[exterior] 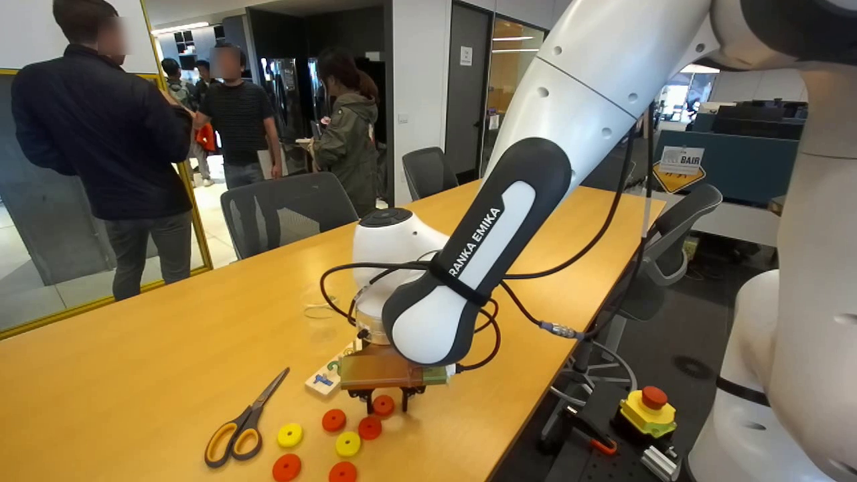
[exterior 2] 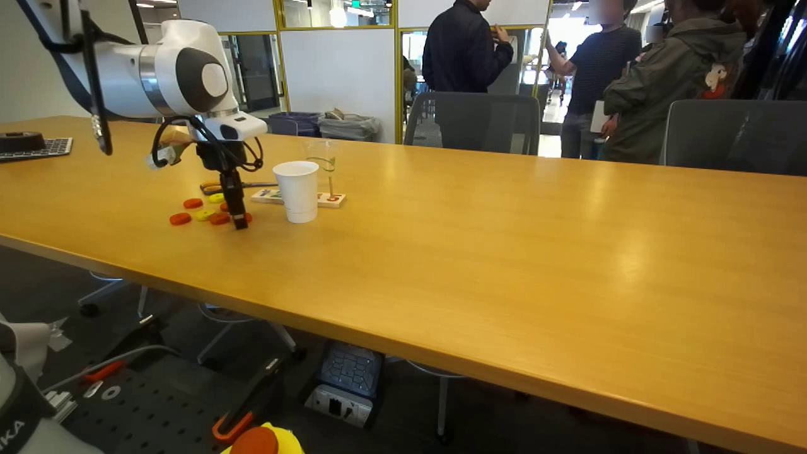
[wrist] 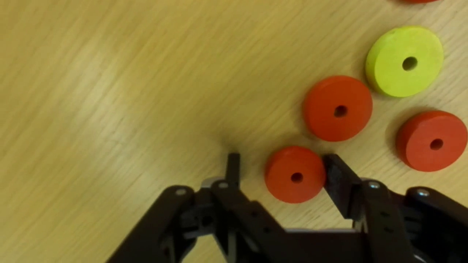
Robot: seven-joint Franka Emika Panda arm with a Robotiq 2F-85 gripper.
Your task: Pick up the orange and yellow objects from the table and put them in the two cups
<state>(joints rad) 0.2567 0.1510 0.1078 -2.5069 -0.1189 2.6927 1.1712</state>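
Several red-orange discs and two yellow discs [exterior: 290, 435] [exterior 2: 205, 215] lie flat on the table. My gripper [exterior: 387, 406] [exterior 2: 240, 224] [wrist: 280, 159] is open and low at the table, its fingers around one red-orange disc [wrist: 294, 175]. In the wrist view the right finger looks to touch that disc; the left finger stands apart from it. Another red-orange disc [wrist: 338, 109] and a yellow disc [wrist: 406, 62] lie beside it. The white cup [exterior 2: 299, 192] stands upright near the gripper. The clear cup [exterior 2: 321, 154] is behind it; its faint outline also shows in an exterior view [exterior: 321, 309].
A pale flat wooden board [exterior: 325, 380] [exterior 2: 331, 200] with coloured figures lies by the cups, partly hidden by the arm and white cup. Yellow-handled scissors [exterior: 234, 432] lie beside the discs. The table's edge [exterior: 529, 408] runs close to the gripper. Cables [exterior: 499, 341] hang round the wrist.
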